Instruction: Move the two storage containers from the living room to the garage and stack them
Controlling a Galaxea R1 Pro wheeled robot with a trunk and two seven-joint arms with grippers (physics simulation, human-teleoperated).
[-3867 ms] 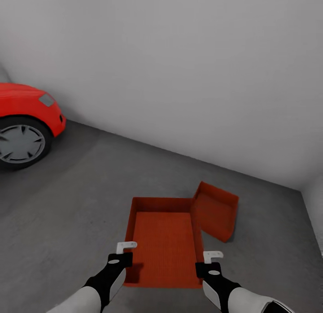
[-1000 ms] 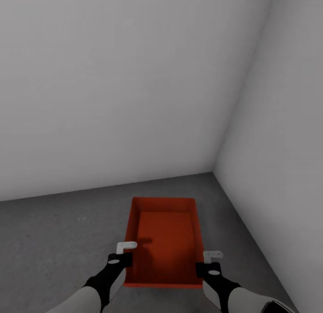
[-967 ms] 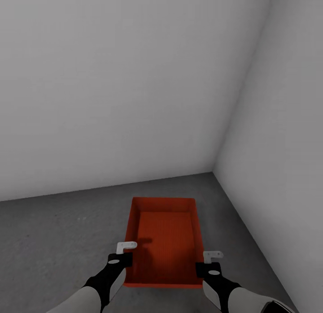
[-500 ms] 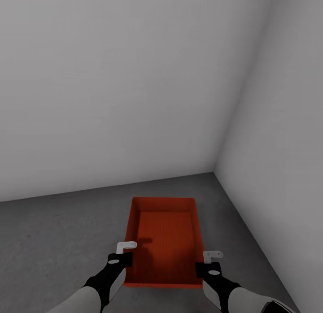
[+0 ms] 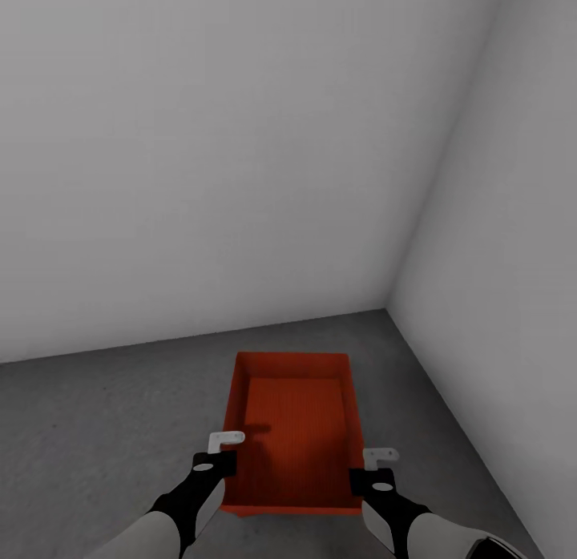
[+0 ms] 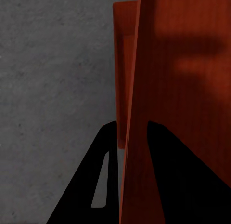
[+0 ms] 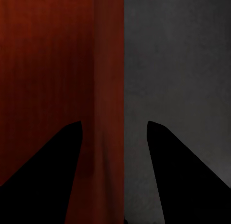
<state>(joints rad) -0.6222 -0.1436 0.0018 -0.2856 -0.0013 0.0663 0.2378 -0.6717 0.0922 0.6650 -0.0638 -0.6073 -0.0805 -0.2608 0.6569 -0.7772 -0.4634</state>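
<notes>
Storage container [image 5: 292, 431] carried level between both arms above the garage's concrete floor [image 5: 104, 431], near the right corner. Left end effector [image 5: 218, 455] and right end effector [image 5: 375, 468] each pinch a side wall, balancing the load.

Garage: bare walls [image 5: 200, 142], concrete floor [image 5: 96, 415]
</notes>
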